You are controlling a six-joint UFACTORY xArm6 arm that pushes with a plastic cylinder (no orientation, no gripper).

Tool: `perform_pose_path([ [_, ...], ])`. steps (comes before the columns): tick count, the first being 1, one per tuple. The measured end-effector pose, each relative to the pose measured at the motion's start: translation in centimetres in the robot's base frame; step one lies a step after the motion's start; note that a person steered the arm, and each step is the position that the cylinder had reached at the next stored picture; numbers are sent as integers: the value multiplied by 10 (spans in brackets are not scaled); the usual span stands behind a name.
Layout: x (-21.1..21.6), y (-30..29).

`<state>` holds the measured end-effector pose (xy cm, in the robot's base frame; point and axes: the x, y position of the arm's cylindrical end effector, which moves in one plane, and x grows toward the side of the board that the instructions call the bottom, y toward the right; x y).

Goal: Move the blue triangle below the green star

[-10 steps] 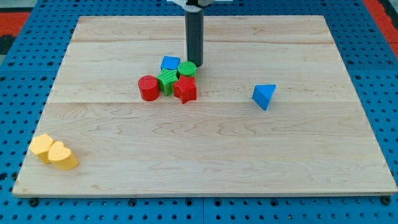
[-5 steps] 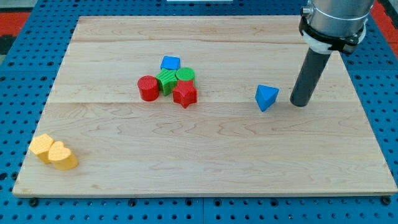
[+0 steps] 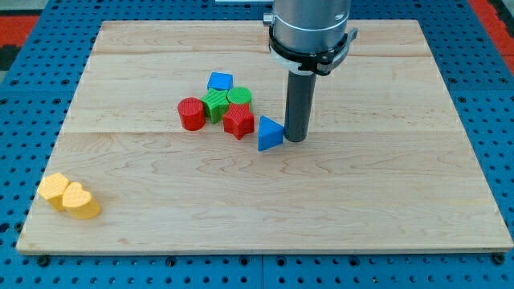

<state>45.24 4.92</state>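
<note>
Plastic is my guess for the small blue triangular block (image 3: 269,134), and it looks light, rigid and smooth, so it should slide easily over the pale wooden board (image 3: 361,217) and could just as easily spin off a push that lands away from its middle. My tip (image 3: 295,140), the lower end of the dark rod, has no jaws to open or close and holds nothing; it stands touching, or all but touching, the triangle's side toward the view's right. From my tip, the cluster lies just beyond the triangle toward the view's left: the red star-like block (image 3: 238,121) nearest, then the green star-shaped ridged block (image 3: 216,104), with the green round block (image 3: 239,97) and the blue block (image 3: 220,81) toward the view's top and the red cylinder (image 3: 191,113) farthest left. Two yellow blocks (image 3: 69,197) sit side by side, far to the lower left of my tip. A sloped face gives poor purchase, so contact is best taken low and centred on a flat side, pushing toward the view's lower left to pass under the red star without knocking it.
</note>
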Motion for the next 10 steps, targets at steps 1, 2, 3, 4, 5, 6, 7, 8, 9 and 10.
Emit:
perform_pose_path([
  [1,-7,5],
  [2,4,-21],
  [3,45,-42],
  [4,50,-73],
  [5,52,-79],
  [6,58,-34],
  [7,46,-19],
  [8,32,-15],
  [9,25,-49],
  [10,23,-82],
])
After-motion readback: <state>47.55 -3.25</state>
